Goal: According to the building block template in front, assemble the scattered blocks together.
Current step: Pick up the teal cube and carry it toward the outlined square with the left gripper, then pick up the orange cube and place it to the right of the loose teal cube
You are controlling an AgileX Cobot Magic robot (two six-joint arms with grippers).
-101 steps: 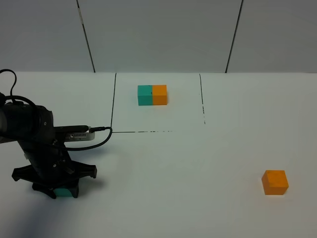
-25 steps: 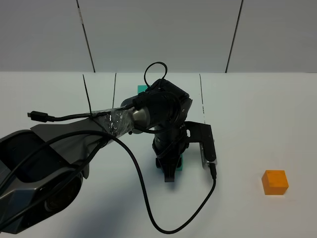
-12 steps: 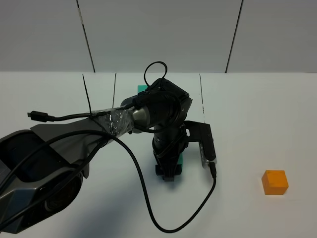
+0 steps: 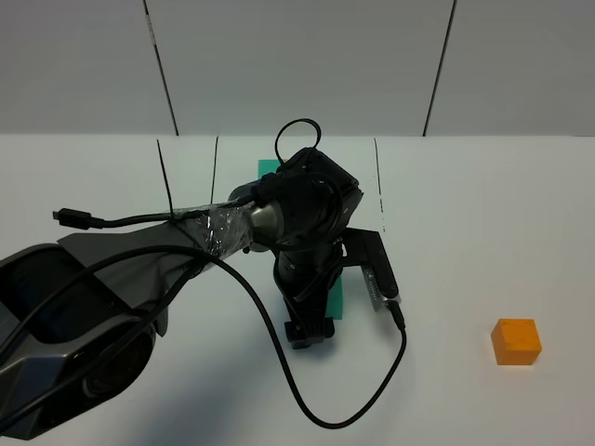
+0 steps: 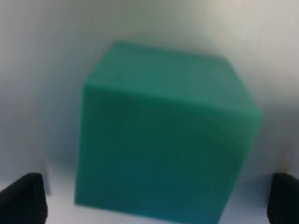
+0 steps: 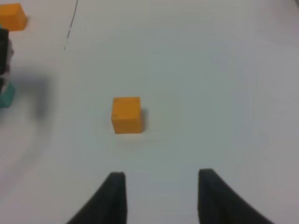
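Observation:
The teal cube (image 4: 337,297) rests on the white table near the middle. It fills the left wrist view (image 5: 163,130). My left gripper (image 4: 310,329) is open just in front of it, with its fingertips (image 5: 23,196) wide apart on either side and not touching it. The orange cube (image 4: 516,341) sits alone at the front right and also shows in the right wrist view (image 6: 126,115). My right gripper (image 6: 161,196) is open and empty, short of that cube. The template is mostly hidden behind my left arm. Only its teal corner (image 4: 267,167) and its orange end (image 6: 11,16) show.
Thin black lines (image 4: 378,186) mark a square on the white table (image 4: 483,232) around the template. The left arm's black cable (image 4: 279,390) loops over the table in front of the teal cube. A grey panelled wall stands behind.
My left arm carried the teal cube from the front left to the middle. In the last second the gripper opened and drew back toward the front, leaving the cube on the table.

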